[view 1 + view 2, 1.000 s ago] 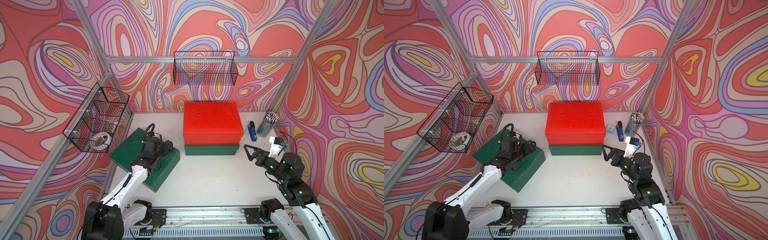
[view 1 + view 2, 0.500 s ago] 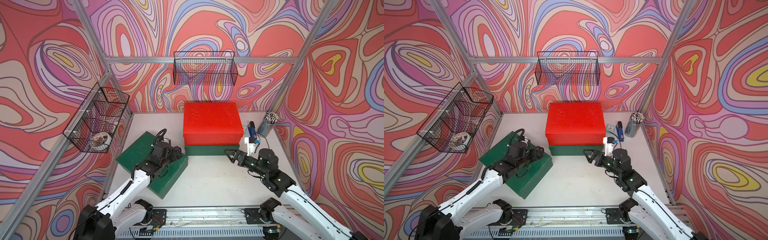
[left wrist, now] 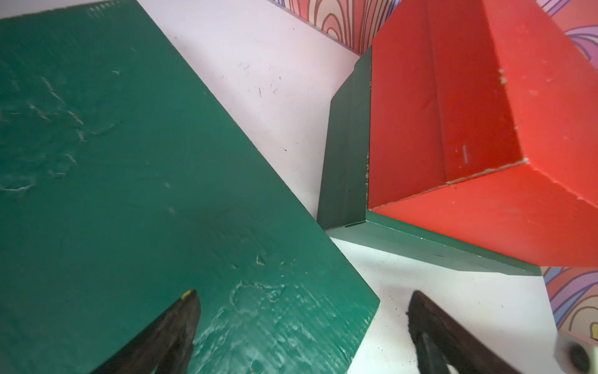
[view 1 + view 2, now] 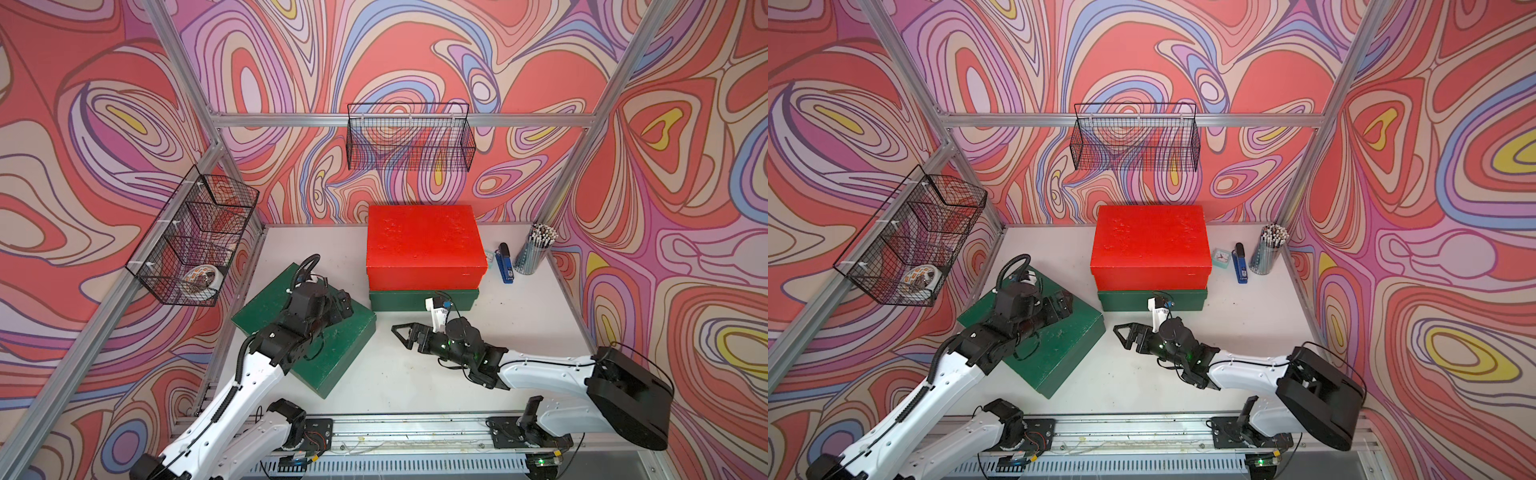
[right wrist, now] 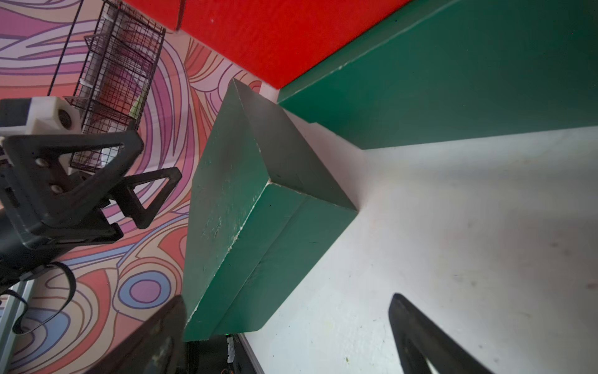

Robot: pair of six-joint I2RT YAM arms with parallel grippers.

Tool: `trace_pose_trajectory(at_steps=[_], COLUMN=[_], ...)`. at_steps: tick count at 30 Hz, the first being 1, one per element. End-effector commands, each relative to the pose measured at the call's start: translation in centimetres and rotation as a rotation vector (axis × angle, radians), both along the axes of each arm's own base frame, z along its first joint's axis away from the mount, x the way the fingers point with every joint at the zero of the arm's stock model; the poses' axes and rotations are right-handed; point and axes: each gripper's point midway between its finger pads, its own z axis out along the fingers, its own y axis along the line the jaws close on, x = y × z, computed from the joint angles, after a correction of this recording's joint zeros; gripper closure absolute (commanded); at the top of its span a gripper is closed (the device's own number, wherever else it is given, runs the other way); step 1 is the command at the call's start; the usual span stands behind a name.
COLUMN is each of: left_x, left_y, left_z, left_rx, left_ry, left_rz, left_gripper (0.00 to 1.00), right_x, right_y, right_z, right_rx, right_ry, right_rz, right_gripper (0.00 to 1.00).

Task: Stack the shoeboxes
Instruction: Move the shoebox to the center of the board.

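Shoeboxes are one short of a full stack, by my reading. A loose dark green lidded cardboard shoebox (image 4: 351, 332) lies askew near the left edge of the white bench (image 4: 519, 332), toward its front-left corner. The left gripper (image 4: 343, 304) hovers over its scuffed lid, jaws spread wide and grasping nothing (the wrist view has one finger above the lid, the other past the box's corner).

At the middle of the back edge, a bright red lidded cardboard shoebox (image 4: 424, 241) sits on a second dark green shoebox (image 4: 399, 300). In front of that pair, low over bare bench, the right gripper (image 4: 401, 332) points at the loose box's nearest corner. It is close but apart, jaws likewise released and empty.

The loose box looks too broad for either jaw, so a lift probably needs both arms pressing from opposite sides. Uneven pressure could let it pivot and drop. A pinch on the lid's rim alone might pull the lid off. Landing it off-centre could shove the red box askew, or toward the blue stapler (image 4: 505, 266) and mesh pencil cup (image 4: 534, 255) near the back-right corner.
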Motion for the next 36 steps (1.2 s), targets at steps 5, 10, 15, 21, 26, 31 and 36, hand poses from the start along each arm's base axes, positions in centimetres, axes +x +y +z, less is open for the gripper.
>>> trace_pose_trajectory(at_steps=[5, 10, 15, 21, 26, 31, 36], left_x=[-4.2, -6.4, -7.1, -7.4, -7.2, -7.1, -7.1], left_y=[4.0, 5.5, 5.3, 4.6, 4.4, 4.2, 4.2], left_z=[-1.7, -2.4, -2.5, -2.0, -2.3, -2.5, -2.6], left_rx=[0.125, 0.142, 0.083, 0.043, 0.046, 0.047, 0.048], left_ry=[0.035, -0.027, -0.126, -0.149, -0.135, -0.12, -0.119], left_rz=[0.068, 0.062, 0.039, 0.005, -0.001, -0.01, -0.005], left_gripper=[0.0, 0.0, 0.0, 0.0, 0.0, 0.0, 0.0], right_x=[-0.3, 0.3, 0.8, 1.0, 1.0, 0.8, 0.6], right_y=[5.5, 7.7, 8.9, 10.9, 11.6, 12.1, 12.6], right_z=[0.6, -1.5, -2.2, -3.1, -3.5, -3.3, -3.2], right_rx=[0.224, 0.215, 0.226, 0.231, 0.228, 0.235, 0.237], right_ry=[0.036, 0.085, 0.111, 0.144, 0.151, 0.148, 0.148], right_rz=[0.094, 0.123, 0.137, 0.167, 0.174, 0.186, 0.198], right_gripper=[0.02, 0.03, 0.03, 0.07, 0.1, 0.23, 0.4])
